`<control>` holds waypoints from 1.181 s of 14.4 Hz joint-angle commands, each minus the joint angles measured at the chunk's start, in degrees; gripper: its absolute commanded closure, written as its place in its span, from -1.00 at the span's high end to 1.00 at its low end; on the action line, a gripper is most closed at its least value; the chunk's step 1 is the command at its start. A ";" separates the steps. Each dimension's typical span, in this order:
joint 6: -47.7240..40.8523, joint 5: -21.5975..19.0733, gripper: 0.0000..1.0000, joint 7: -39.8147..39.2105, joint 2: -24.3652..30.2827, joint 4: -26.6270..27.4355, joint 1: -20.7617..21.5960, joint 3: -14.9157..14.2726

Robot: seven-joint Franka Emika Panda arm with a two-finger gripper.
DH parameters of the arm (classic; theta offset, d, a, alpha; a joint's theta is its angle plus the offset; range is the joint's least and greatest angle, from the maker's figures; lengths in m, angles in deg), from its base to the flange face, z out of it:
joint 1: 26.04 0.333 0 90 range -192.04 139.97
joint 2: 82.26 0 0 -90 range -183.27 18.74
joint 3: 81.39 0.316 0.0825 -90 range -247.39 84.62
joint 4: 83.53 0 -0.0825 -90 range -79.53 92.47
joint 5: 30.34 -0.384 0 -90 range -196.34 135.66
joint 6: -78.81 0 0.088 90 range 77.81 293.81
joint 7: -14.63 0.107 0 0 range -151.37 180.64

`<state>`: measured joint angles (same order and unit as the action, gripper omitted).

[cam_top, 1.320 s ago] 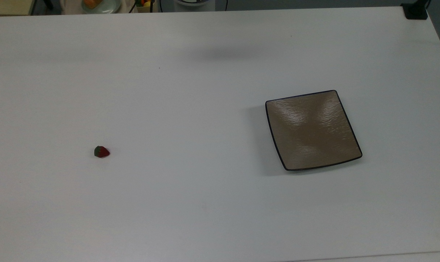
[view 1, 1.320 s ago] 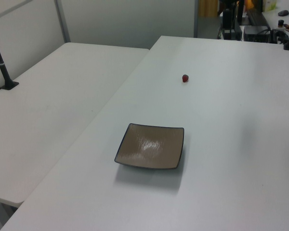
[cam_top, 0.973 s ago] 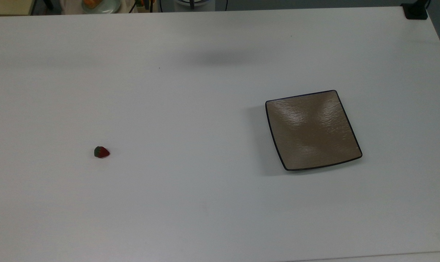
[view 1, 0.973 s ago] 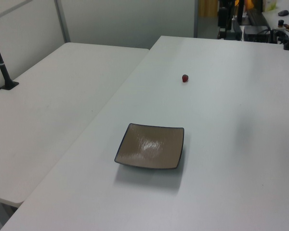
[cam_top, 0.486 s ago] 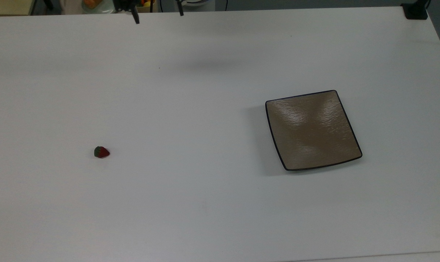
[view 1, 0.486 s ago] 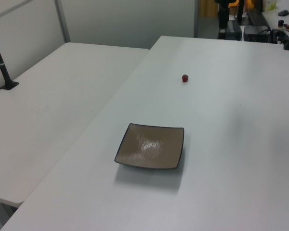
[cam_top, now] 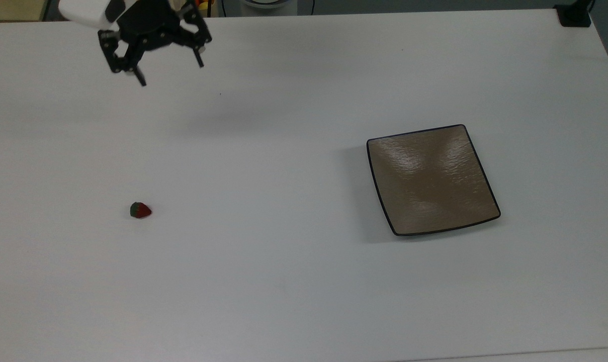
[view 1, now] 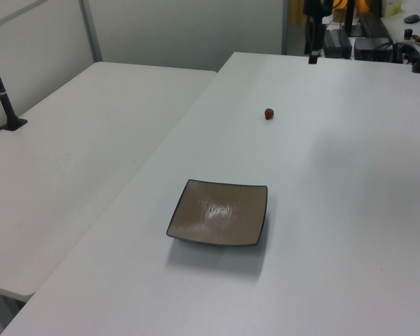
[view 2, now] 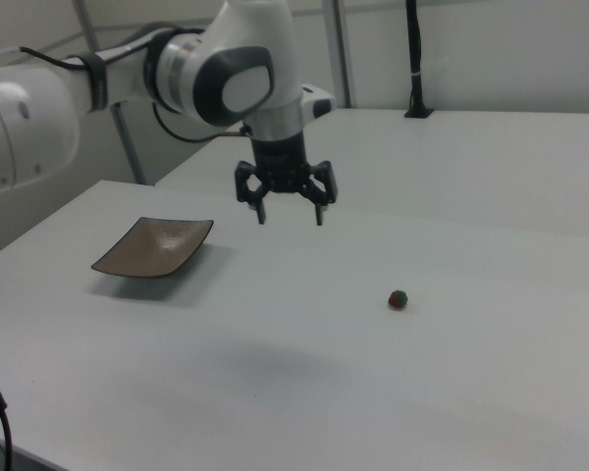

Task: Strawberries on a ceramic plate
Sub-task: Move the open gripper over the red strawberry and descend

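White table (cam_top: 293,301): strawberry (cam_top: 141,210), empty plate (cam_top: 432,180), gripper (cam_top: 171,74) agape above.

Red, green-capped strawberry (cam_top: 141,210); tan, dark-rimmed plate (cam_top: 431,179); white table (cam_top: 283,281).

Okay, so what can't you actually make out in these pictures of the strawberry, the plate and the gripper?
- Strawberry: too small in all three views to show seeds or leaf shape.
- Ceramic plate: underside hidden in every view; the right view sees it at a slant from above.
- Gripper: open in the right view; in the left view the top edge cuts it off.
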<state>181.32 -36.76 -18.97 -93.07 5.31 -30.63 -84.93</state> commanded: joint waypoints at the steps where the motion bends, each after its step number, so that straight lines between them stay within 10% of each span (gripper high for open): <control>1: 7.17 0.36 1.00 -1.02 -4.03 -0.24 -2.60 -0.15; 17: 37.84 3.44 1.00 -1.46 -22.58 -0.24 -4.63 0.38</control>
<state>215.73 -34.22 -19.66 -114.06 5.28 -35.77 -84.72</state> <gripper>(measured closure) 0.000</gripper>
